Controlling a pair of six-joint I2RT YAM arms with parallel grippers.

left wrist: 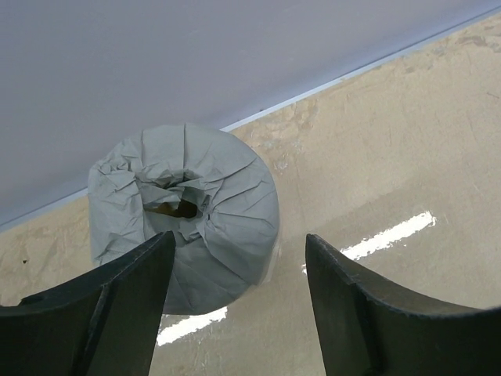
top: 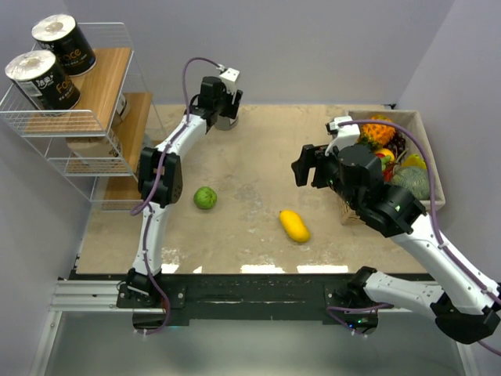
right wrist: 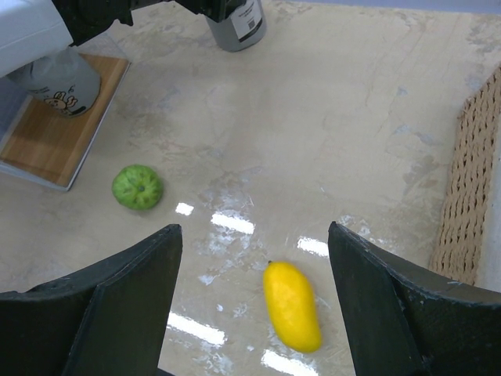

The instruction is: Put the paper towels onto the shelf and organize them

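A grey-wrapped paper towel roll (left wrist: 196,204) stands upright on the table by the back wall. My left gripper (left wrist: 239,239) is open just above it, with the roll off toward the left finger (left wrist: 117,305) and untouched. From above, that gripper (top: 228,108) hangs over the roll (top: 227,122). Two black-wrapped rolls (top: 63,43) (top: 43,78) stand on the top tier of the white wire shelf (top: 94,125). Another wrapped roll (right wrist: 59,78) sits on a low wooden board of the shelf. My right gripper (right wrist: 254,231) is open and empty above the table middle (top: 307,164).
A green fruit (top: 205,197) and a yellow mango (top: 294,225) lie on the table between the arms. A woven box of fruit (top: 427,168) stands at the right edge, close to the right arm. The shelf fills the back left corner.
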